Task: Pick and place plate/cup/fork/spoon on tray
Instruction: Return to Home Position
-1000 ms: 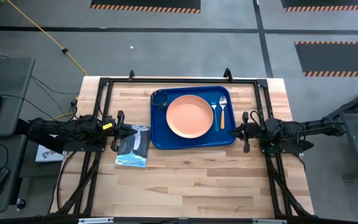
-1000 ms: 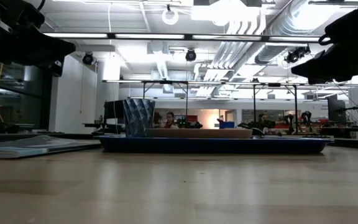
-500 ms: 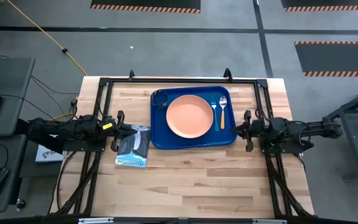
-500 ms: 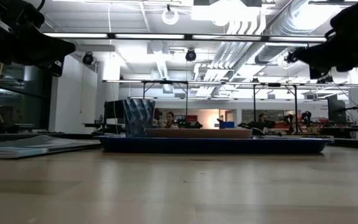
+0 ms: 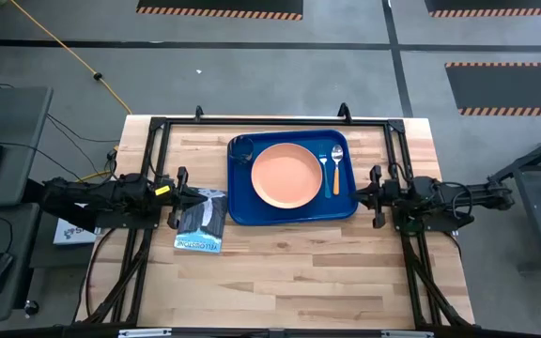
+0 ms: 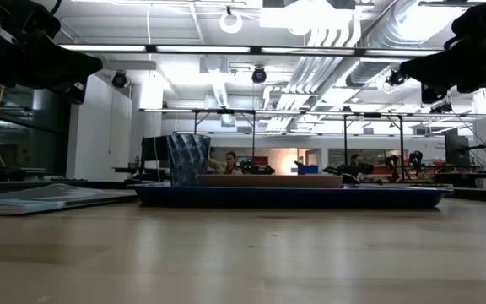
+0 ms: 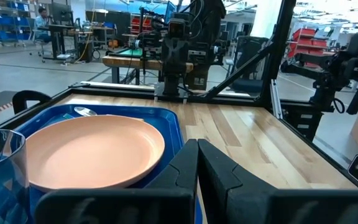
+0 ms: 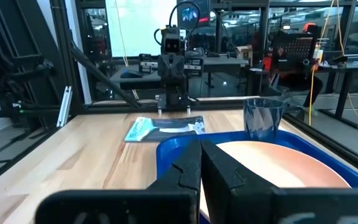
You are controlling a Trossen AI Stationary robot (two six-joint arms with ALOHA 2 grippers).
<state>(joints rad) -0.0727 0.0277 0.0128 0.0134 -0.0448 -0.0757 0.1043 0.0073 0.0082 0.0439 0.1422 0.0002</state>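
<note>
Right gripper (image 5: 361, 196): rising slightly, still hanging just outside the tray's right edge as a second ago. Holding fingers pressed together on nothing, going by the right wrist view. Reading this as the retreat toward rest, with no load being carried off.

Left gripper (image 5: 198, 198): waiting near the table's left edge, at the far end of the dark packet (image 5: 202, 230). Not shifting across the three looks. Holding fingers pressed together as well, empty.

Checking the load, nearest first:
- Finding the tray lying right of centre, closer to the table's far edge than to the near one.
- Finding the plate (image 5: 286, 176) sitting in the tray's middle.
- Finding the fork (image 5: 324, 170) and the spoon (image 5: 336, 169) lying side by side, close but apart, between the plate and the tray's right edge. Handles pointing toward the near edge, with the fork on the plate's side.
- Finding the cup (image 5: 242, 147) standing upright in the tray's far left corner, just beside the plate.

Judging all four pieces as already placed. Treating the placing work as finished, with only the parking of the right arm remaining.

Looking for writing:
- Seeing white print along the packet's near end from overhead, reading "YELLOWSTONE" upside down.
- Seeing a pale band on the packet in the right wrist view, illegible.
- Finding no brand or label on tray, plate, cup or cutlery.
</note>
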